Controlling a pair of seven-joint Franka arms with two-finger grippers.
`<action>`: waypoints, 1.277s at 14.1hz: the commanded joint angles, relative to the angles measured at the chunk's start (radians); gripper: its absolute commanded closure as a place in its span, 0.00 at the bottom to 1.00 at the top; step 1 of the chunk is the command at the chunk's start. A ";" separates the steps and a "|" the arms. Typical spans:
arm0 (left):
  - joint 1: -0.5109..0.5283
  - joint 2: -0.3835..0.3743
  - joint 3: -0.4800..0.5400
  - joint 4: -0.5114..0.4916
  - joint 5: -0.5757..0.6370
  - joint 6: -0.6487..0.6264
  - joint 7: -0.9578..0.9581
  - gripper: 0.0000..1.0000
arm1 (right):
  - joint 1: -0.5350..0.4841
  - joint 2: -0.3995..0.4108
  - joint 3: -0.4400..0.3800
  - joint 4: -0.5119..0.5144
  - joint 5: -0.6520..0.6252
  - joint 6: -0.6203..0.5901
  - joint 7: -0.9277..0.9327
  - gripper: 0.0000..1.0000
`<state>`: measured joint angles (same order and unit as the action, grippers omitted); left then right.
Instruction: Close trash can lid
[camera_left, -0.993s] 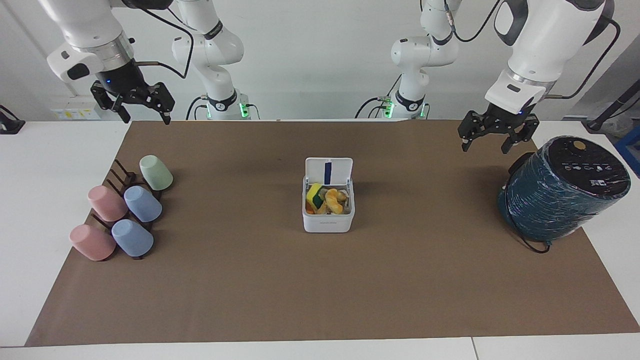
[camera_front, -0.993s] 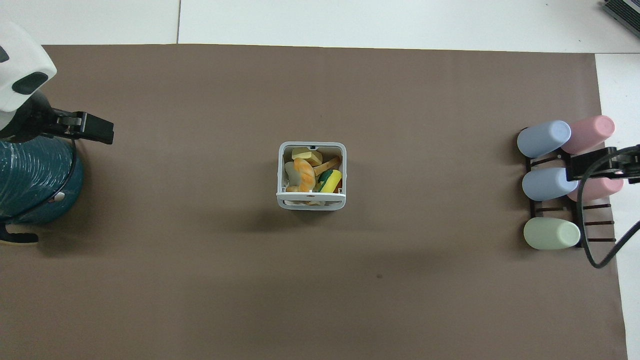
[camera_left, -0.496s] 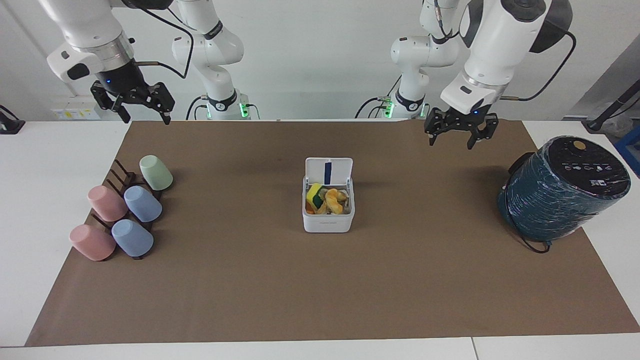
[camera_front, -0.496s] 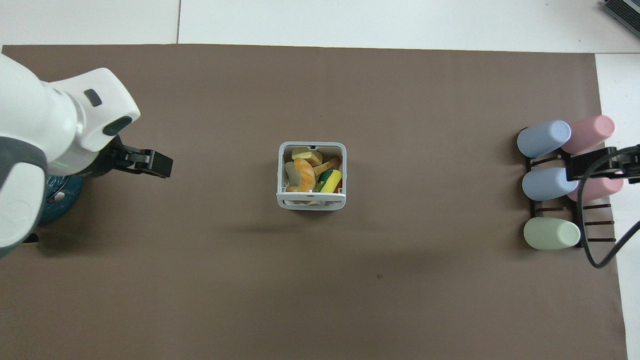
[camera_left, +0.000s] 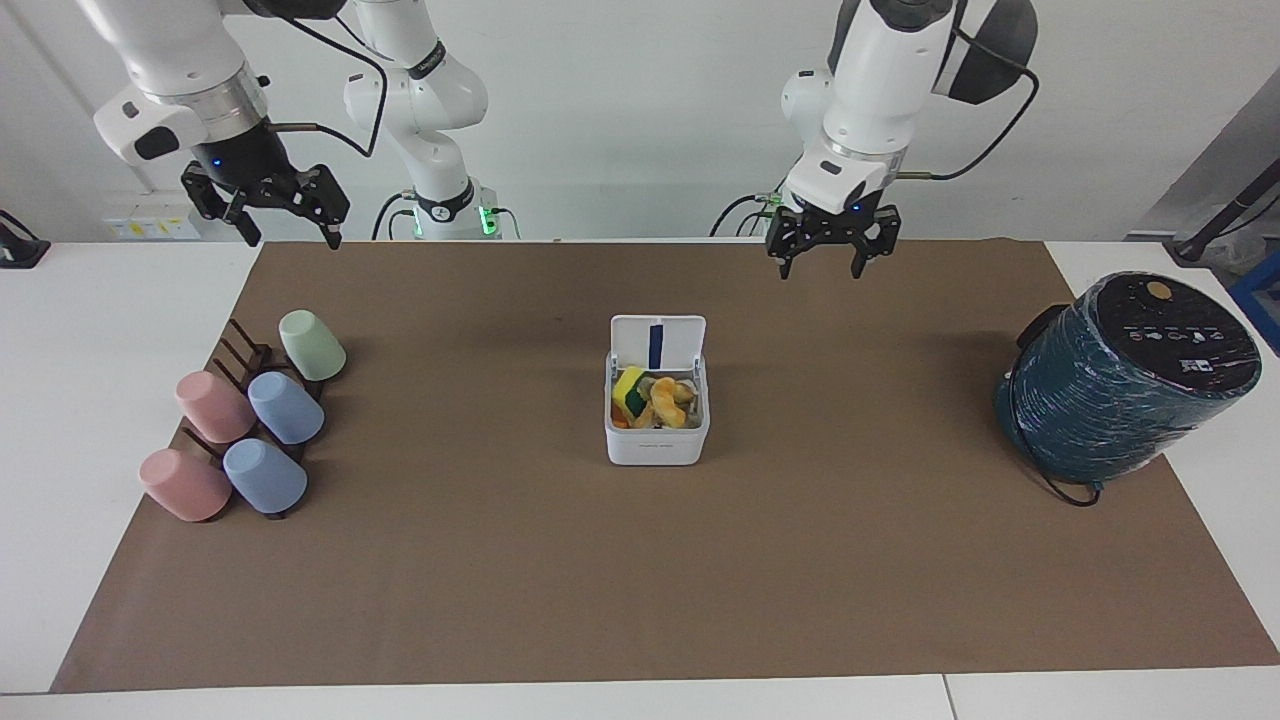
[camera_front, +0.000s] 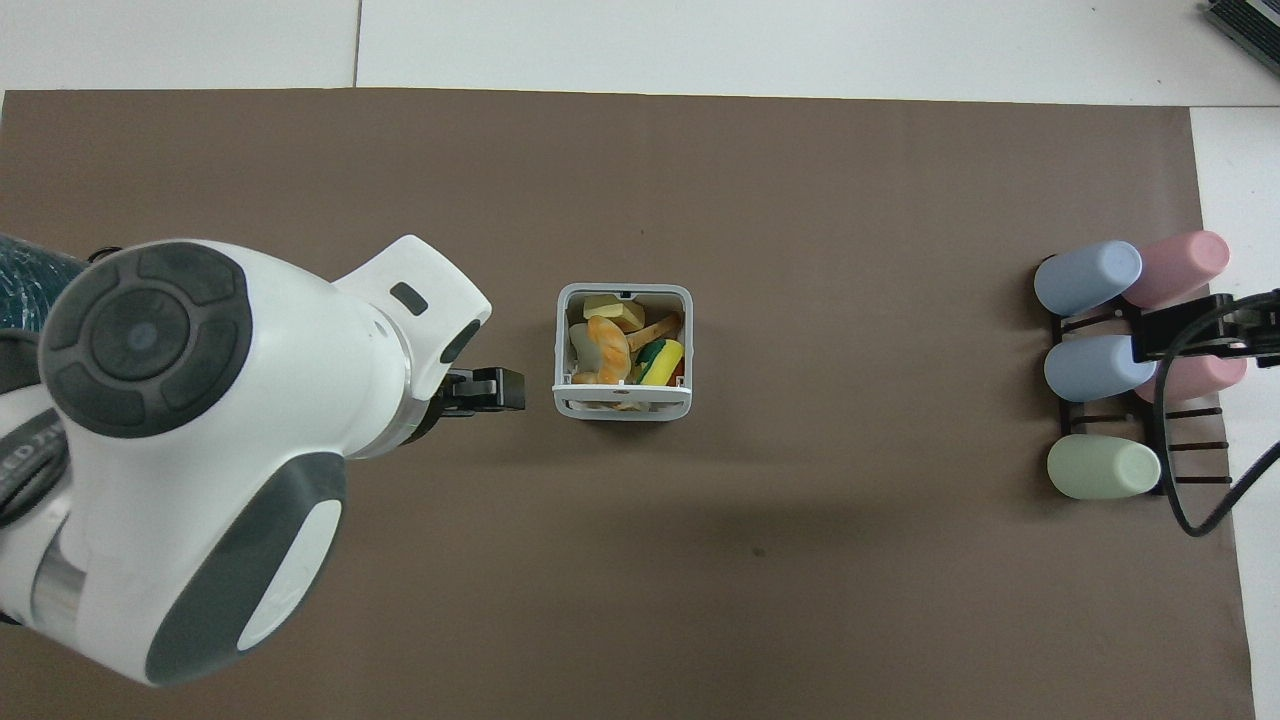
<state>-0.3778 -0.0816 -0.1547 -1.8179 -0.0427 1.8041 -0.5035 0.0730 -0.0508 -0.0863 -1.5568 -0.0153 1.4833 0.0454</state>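
**Lid up, both tools aloft**

Facing view: trash can (camera_left: 656, 425) mid-counter, lid (camera_left: 657, 343) upright at its 12 o'clock edge. Left tool (camera_left: 832, 245) hangs spread over the mat; right tool (camera_left: 268, 207) waits, spread.

Overhead view: left tool (camera_front: 487, 390) at the can's (camera_front: 623, 405) 9 o'clock.

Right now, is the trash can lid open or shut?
Open. The lid stands upright on the trash can, blue strip on its underside showing, and the scraps inside are visible.
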 joint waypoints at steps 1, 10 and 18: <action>-0.042 -0.081 0.018 -0.135 -0.057 0.101 -0.020 0.15 | -0.004 0.002 0.000 0.012 0.006 -0.017 -0.029 0.00; -0.167 -0.063 0.018 -0.230 -0.082 0.300 -0.194 0.85 | -0.004 0.002 0.000 0.011 0.006 -0.017 -0.029 0.00; -0.191 0.035 0.018 -0.241 -0.088 0.521 -0.303 0.91 | -0.004 0.002 0.000 0.011 0.006 -0.017 -0.029 0.00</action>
<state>-0.5500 -0.0562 -0.1531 -2.0461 -0.1105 2.2710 -0.7855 0.0730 -0.0509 -0.0863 -1.5568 -0.0153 1.4833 0.0454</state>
